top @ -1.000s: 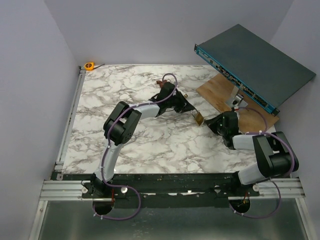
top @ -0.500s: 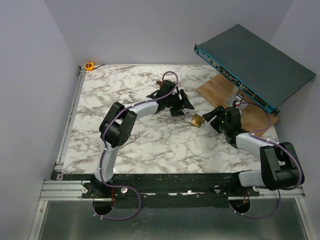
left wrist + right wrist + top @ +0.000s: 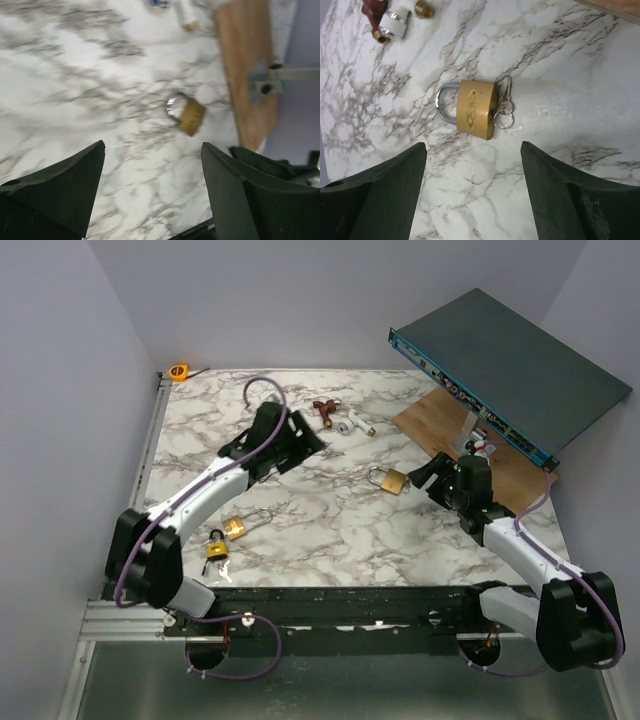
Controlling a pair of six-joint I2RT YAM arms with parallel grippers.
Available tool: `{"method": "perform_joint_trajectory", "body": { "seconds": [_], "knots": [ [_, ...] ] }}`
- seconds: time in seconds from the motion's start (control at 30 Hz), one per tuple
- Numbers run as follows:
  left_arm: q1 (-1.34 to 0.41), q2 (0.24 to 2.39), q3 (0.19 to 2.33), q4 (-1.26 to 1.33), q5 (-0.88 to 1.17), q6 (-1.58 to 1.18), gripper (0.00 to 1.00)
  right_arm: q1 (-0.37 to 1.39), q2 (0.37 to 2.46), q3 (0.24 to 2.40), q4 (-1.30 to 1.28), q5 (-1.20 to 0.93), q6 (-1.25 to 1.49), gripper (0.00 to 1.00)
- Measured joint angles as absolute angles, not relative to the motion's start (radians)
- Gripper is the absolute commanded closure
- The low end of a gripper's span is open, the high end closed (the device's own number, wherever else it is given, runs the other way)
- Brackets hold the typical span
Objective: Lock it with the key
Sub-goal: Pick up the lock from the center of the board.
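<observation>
A brass padlock (image 3: 476, 109) lies flat on the marble table (image 3: 330, 520), also visible from above (image 3: 390, 481) and blurred in the left wrist view (image 3: 191, 116). Its steel shackle (image 3: 441, 103) points left. The key (image 3: 504, 95), tiny and silvery on a small ring, sits at the lock's base end. My right gripper (image 3: 473, 145) hovers open just short of the lock, nothing between its fingers; from above the right gripper (image 3: 428, 475) is to the lock's right. My left gripper (image 3: 152, 146) is open and empty, well left of the lock (image 3: 305, 448).
Red and white pipe fittings (image 3: 340, 418) lie behind the lock. A wooden board (image 3: 440, 425) and a teal rack unit (image 3: 510, 380) fill the back right. A second brass padlock (image 3: 238, 528) and a small yellow-and-black padlock (image 3: 216, 549) lie front left. An orange tape measure (image 3: 179, 371) sits in the far left corner.
Both grippers opened and let go of the brass padlock, which now lies on the table. The left arm swung back to the left; the right drew back slightly.
</observation>
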State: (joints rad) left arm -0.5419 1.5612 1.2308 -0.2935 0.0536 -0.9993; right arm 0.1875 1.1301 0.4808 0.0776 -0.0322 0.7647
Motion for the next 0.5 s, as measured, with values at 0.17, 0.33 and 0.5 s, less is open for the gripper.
{"method": "perform_joint_trajectory", "body": {
  "seconds": [0.17, 0.33, 0.5],
  "knots": [
    [-0.393, 1.319, 0.884, -0.366, -0.035, -1.019, 0.25, 0.226, 1.050, 0.474, 0.033, -0.043, 0.749, 0.21],
    [-0.293, 1.184, 0.673, -0.419, -0.085, -1.020, 0.26, 0.252, 1.023, 0.464, 0.000, -0.067, 0.739, 0.21],
    [-0.247, 1.129, 0.602, -0.467, -0.130, -1.040, 0.27, 0.271, 1.028, 0.464, 0.000, -0.087, 0.739, 0.21]
  ]
}}
